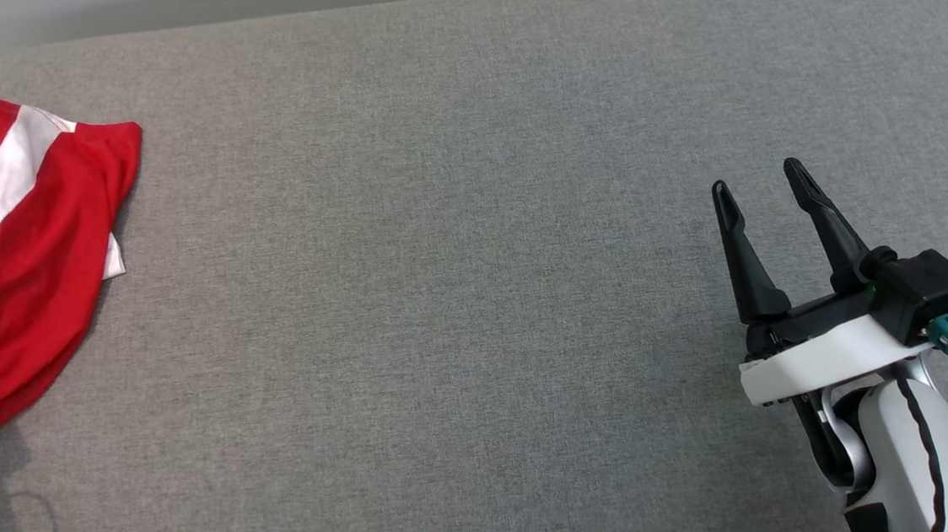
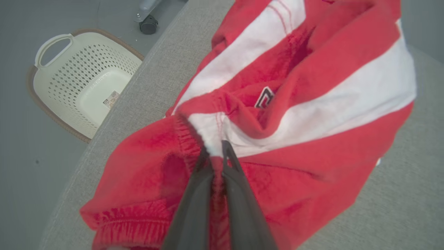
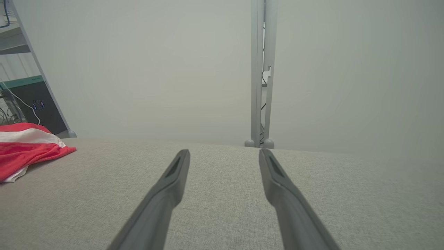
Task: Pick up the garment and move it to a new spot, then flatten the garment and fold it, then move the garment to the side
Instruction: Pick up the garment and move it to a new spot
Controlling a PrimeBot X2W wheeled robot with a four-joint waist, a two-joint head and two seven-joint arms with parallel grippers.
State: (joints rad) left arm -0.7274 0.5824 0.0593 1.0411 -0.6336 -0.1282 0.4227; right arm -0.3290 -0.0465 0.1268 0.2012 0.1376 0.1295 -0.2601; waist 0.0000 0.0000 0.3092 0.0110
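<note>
Left pincer [image 2: 215,147] tight on garment [image 2: 312,166]

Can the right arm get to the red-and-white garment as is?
Probably, though it's far: only bare grey fabric tabletop lies between the open right hand and the red-and-white striped cloth garment at far left, which the left hand grips.

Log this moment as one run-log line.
stage: pickup | left gripper: shut on red-and-white striped fabric garment | right gripper: open, above grey fabric-covered table

Garment [image 1: 8,252] on table [image 1: 443,302], nine o'clock edge; right gripper [image 1: 756,176] over table, four o'clock; basket [image 2: 62,83] on floor [image 2: 20,156] beside table.
</note>
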